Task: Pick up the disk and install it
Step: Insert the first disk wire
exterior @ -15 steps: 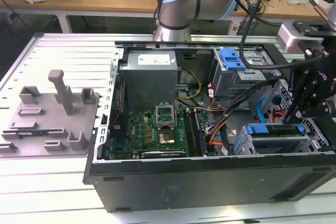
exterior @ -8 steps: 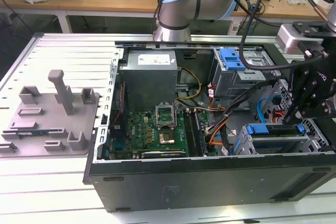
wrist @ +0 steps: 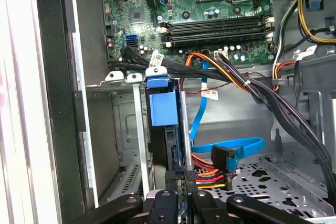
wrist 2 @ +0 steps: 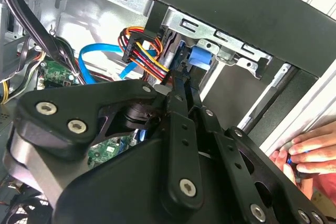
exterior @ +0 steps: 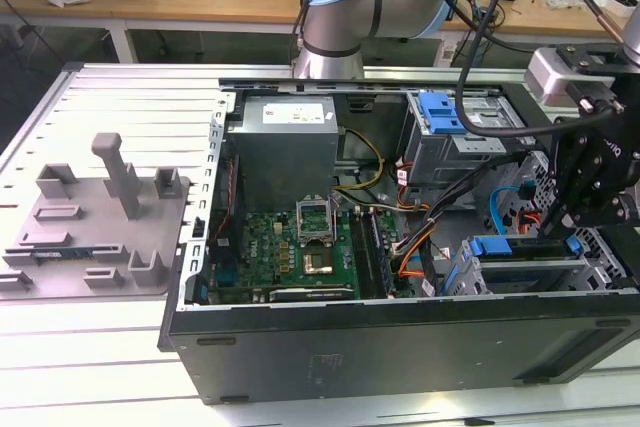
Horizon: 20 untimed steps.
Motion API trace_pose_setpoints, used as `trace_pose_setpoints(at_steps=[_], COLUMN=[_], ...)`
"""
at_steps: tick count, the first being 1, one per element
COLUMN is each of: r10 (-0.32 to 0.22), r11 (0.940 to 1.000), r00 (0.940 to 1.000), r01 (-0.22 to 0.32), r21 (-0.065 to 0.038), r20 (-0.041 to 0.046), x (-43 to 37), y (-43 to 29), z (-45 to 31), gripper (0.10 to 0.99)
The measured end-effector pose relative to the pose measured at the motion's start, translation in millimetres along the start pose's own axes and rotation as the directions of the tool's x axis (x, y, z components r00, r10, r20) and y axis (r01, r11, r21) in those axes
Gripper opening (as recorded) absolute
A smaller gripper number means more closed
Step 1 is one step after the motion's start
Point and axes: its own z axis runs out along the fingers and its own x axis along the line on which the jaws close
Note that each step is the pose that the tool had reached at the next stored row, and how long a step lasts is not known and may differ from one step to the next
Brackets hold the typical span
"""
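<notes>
The gripper (wrist: 177,195) is closing narrowly on the disk (wrist: 164,109) – its blue carrier is sitting upright in the drive bay (wrist: 122,129) beside the motherboard (wrist: 210,9). Small white cable labels are showing – too small to read.

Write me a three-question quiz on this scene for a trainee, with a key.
1. True or false: the computer case lies with its side open, so that the motherboard shows.
2. The hand is nearest to: A) the grey power supply box; B) the drive bay at the exterior view's right; C) the grey fixture outside the case.
3. Fill in: in the first wrist view, the disk stands in the bay, and its plastic carrier is coloured ____.

Key: 1 true; 2 B; 3 blue.
</notes>
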Motion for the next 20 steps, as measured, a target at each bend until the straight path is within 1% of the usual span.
trace_pose_setpoints(at_steps=[20], r10=[0.000], r11=[1.0000], r00=[1.0000], r01=[0.000], r21=[0.000], r20=[-0.0001], x=[-0.1], y=[0.0], z=[4.9], gripper=[0.165])
